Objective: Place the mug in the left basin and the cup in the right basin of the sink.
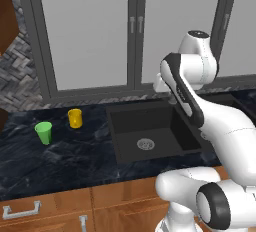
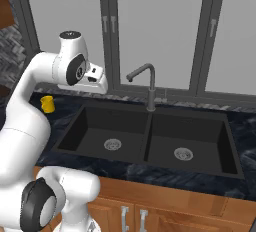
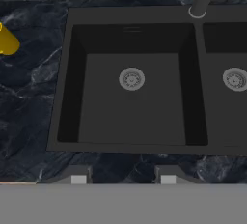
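The gripper is held over the left basin, its jaws parted and nothing between them. The mug is seen on the counter left of it; the cup (left base view) stands beyond.

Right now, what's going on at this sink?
The robot arm is raised over the black sink with nothing between its fingertips; the gripper looks down on the left basin. The yellow mug and green cup both stand upright on the dark counter left of the sink, apart from each other. Both basins hold nothing, so neither item is placed yet.
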Robot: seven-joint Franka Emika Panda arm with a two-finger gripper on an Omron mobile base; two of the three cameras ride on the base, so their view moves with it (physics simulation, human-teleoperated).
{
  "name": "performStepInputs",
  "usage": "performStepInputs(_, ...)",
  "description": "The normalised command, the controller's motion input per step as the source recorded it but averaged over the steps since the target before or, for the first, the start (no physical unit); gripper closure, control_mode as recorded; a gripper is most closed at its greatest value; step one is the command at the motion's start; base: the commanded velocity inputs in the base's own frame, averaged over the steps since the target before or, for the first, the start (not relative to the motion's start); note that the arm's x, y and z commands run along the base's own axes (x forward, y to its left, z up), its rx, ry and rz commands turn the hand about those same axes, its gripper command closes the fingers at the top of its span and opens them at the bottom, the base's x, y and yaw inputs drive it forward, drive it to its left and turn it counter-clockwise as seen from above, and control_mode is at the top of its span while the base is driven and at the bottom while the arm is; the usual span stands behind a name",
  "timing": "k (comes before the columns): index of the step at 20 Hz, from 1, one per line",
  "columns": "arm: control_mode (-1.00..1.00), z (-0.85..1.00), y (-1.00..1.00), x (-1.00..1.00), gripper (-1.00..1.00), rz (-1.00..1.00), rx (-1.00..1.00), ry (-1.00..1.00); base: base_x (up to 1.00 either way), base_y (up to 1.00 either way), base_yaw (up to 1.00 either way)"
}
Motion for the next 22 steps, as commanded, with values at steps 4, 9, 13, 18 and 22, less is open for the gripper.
performStepInputs(4, -1.0, 0.0, 0.01, -0.1, -1.0, 0.0, 0.02, 0.0, 0.0, 0.0, 0.0)
performStepInputs(9, -1.0, 0.0, 0.28, -0.17, -1.0, -0.05, 0.0, -0.05, 0.0, 0.0, 0.0)
performStepInputs(13, -1.0, 0.0, 0.42, -0.17, -1.0, -0.07, 0.0, -0.07, 0.0, 0.0, 0.0)
performStepInputs(18, -1.0, 0.0, 0.41, -0.15, -1.0, -0.05, 0.0, -0.01, 0.0, 0.0, 0.0)
performStepInputs(22, -1.0, 0.0, 0.42, -0.16, -1.0, -0.03, 0.0, 0.0, 0.0, 0.0, 0.0)
